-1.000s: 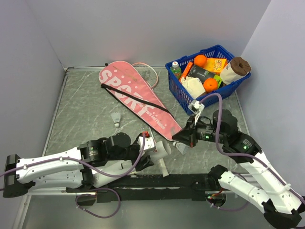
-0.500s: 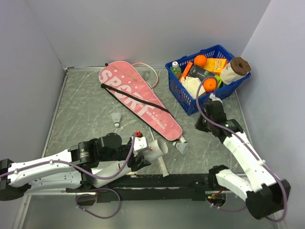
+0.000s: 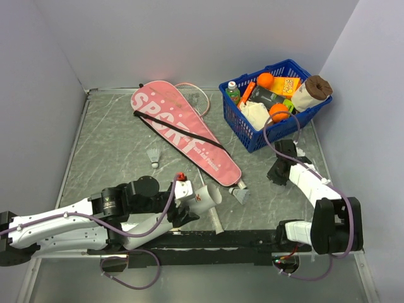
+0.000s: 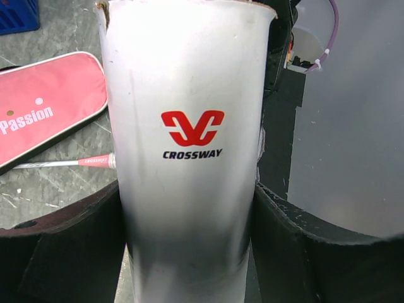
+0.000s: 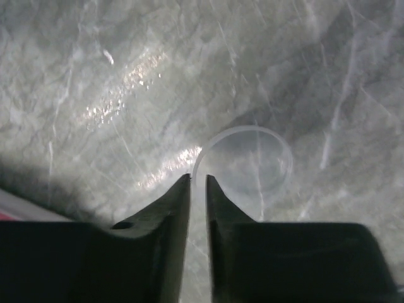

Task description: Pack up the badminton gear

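Observation:
My left gripper (image 3: 188, 207) is shut on the long white tube (image 3: 206, 197), which fills the left wrist view (image 4: 189, 126) with its red "CROSSWAY" logo, jaws (image 4: 187, 189) pressed on both sides. The pink "SPORT" bag (image 3: 183, 129) lies diagonally across the table, its end also in the left wrist view (image 4: 44, 107). A thin pink racket loop (image 3: 201, 96) sticks out behind the bag. A racket shaft (image 4: 63, 163) lies by the bag's end. The white shuttlecock (image 3: 153, 157) stands left of the bag. My right gripper (image 3: 276, 172) points down, jaws (image 5: 197, 178) nearly closed on the rim of a clear round lid (image 5: 252, 165).
The blue basket (image 3: 235, 112) of groceries stands at the back right, just beyond my right gripper. Grey walls close in both sides and the back. A small grey-white piece (image 3: 240, 194) lies by the bag's near end.
My right arm has swung from the bag's near end to the right side of the table, below the basket. My left gripper has stayed put, still holding the tube.

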`<action>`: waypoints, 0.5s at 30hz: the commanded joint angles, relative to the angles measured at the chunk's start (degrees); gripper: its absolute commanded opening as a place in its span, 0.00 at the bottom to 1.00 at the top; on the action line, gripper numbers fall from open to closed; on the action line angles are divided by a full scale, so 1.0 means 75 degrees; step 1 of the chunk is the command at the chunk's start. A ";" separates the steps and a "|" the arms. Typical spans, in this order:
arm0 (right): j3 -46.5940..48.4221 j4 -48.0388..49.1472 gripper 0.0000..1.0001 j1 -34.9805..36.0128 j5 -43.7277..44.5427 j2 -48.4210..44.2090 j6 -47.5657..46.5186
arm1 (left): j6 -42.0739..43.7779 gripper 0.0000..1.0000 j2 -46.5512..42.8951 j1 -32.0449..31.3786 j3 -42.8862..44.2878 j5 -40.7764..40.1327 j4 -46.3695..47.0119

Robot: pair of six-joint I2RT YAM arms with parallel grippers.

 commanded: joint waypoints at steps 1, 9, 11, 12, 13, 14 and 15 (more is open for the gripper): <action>-0.0159 0.0710 0.32 -0.0046 0.0055 0.0107 0.0160 | -0.0212 0.13 -0.0277 -0.0044 0.0144 0.0030 0.0322; -0.0065 0.0581 0.48 -0.0011 -0.0071 -0.0653 -0.0085 | -0.0189 0.14 -0.0242 -0.0044 0.0179 -0.0123 0.0228; 0.0040 0.0604 0.54 0.0163 -0.0319 -0.1379 -0.0283 | -0.0177 0.14 -0.0265 -0.0044 0.0202 -0.0216 0.0228; 0.0110 0.0639 0.57 0.0269 -0.0529 -0.1857 -0.0389 | -0.0177 0.13 -0.0312 -0.0044 0.0191 -0.0275 0.0239; 0.0215 0.0593 0.66 0.0375 -0.0589 -0.2048 -0.0483 | -0.0177 0.13 -0.0347 -0.0044 0.0191 -0.0322 0.0240; 0.0355 0.0535 0.67 0.0503 -0.0682 -0.2189 -0.0635 | -0.0189 0.13 -0.0359 -0.0044 0.0191 -0.0450 0.0240; 0.0682 0.0476 0.68 0.0725 -0.0753 -0.2306 -0.0729 | -0.0189 0.12 -0.0406 -0.0044 0.0202 -0.0521 0.0193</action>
